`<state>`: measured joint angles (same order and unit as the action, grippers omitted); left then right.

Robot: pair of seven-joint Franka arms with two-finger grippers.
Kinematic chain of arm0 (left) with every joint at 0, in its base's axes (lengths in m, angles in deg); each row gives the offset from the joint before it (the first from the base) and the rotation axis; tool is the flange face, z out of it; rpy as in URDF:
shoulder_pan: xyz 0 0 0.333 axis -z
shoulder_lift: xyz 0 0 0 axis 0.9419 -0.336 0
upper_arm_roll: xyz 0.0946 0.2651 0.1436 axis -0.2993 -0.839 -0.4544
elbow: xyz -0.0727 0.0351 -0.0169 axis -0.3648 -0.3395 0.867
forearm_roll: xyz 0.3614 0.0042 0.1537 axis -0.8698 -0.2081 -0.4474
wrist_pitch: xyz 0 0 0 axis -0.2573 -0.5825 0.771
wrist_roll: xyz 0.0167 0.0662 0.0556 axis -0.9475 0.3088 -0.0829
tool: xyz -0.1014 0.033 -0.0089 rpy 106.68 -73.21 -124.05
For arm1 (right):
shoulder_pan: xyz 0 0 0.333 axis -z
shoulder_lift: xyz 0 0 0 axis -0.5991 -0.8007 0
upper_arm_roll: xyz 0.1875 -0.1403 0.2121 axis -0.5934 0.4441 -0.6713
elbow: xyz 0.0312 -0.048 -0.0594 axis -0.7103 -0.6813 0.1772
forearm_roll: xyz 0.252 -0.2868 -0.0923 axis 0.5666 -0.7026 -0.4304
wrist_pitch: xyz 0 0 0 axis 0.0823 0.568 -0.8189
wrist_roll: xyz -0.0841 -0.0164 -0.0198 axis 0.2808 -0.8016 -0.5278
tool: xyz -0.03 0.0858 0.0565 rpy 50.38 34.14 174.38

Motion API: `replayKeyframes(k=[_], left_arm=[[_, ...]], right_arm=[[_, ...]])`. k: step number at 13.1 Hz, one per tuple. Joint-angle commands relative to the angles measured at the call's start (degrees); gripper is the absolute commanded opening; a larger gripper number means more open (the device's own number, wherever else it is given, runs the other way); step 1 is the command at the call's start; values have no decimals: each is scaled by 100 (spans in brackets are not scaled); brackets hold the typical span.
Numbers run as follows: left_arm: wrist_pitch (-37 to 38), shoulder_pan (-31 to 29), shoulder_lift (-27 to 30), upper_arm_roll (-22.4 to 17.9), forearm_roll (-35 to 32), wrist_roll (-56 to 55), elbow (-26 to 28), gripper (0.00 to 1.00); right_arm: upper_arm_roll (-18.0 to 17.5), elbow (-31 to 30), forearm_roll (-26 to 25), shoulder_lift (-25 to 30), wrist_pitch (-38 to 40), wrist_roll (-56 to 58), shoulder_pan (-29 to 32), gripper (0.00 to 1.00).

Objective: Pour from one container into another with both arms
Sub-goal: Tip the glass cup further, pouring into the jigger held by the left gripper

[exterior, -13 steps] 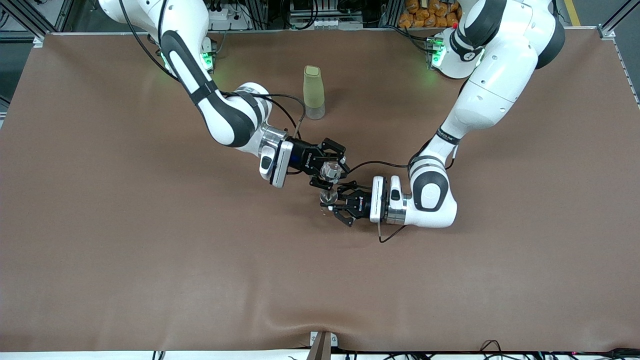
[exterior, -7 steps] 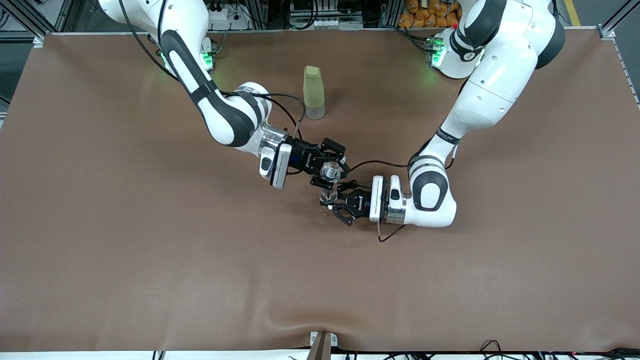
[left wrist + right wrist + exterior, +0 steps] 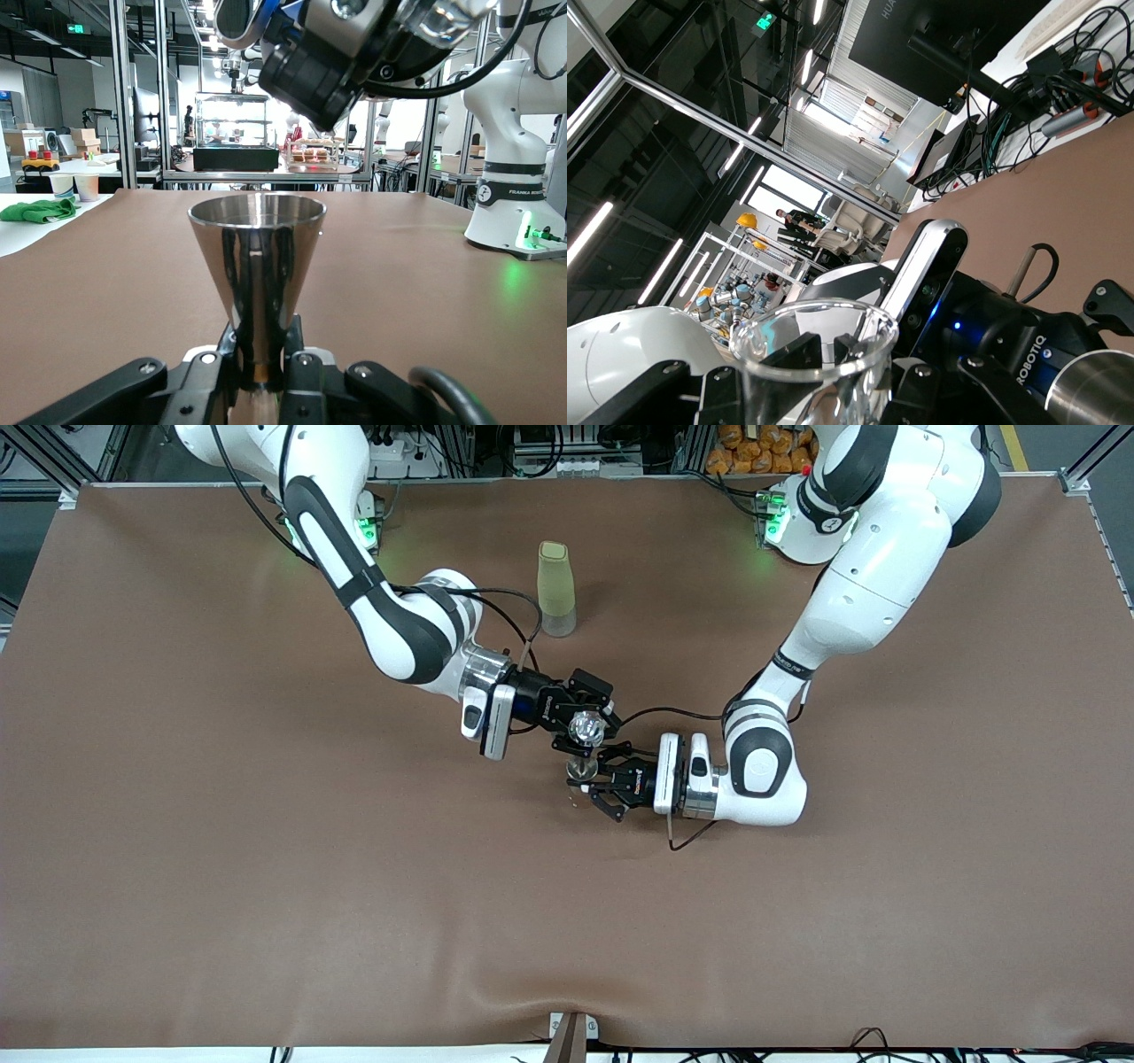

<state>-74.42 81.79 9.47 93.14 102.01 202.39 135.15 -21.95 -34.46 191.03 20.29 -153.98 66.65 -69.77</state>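
Both arms meet mid-table over brown cloth-covered table (image 3: 266, 868).

Left gripper (image 3: 592, 784) (image 3: 257, 376): fingers clamped on narrow base of shiny conical steel cup (image 3: 581, 771) (image 3: 256, 266). Cup upright, mouth up, seen clearly in left wrist view. Also shows at edge of right wrist view (image 3: 1094, 394).

Right gripper (image 3: 580, 726) (image 3: 819, 372): closed round clear glass cup (image 3: 585, 728) (image 3: 815, 354), held tilted, rim pointing toward steel cup, just above and beside it. Contents of either cup: can't tell.

Grippers v. close, nearly touching at the cups.

Tall pale-green tumbler w/ clear base (image 3: 555, 589) stands upright on table, farther from front camera than both grippers, well apart, untouched.
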Motion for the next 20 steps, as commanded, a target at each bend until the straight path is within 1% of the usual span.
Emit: replayKeyframes(k=[1, 4, 15, 20], left_arm=[[111, -105, 209, 55, 186, 197, 273, 0], [111, -105, 209, 55, 186, 197, 281, 0], [111, -131, 218, 55, 177, 188, 273, 0], [111, -140, 218, 55, 177, 188, 273, 0]], right_arm=[[-32, -101, 129, 152, -9, -166, 1, 0], [-32, -101, 129, 152, -9, -394, 1, 0], [-49, -92, 120, 135, 17, -579, 1, 0], [-67, -101, 120, 126, 17, -895, -17, 0]])
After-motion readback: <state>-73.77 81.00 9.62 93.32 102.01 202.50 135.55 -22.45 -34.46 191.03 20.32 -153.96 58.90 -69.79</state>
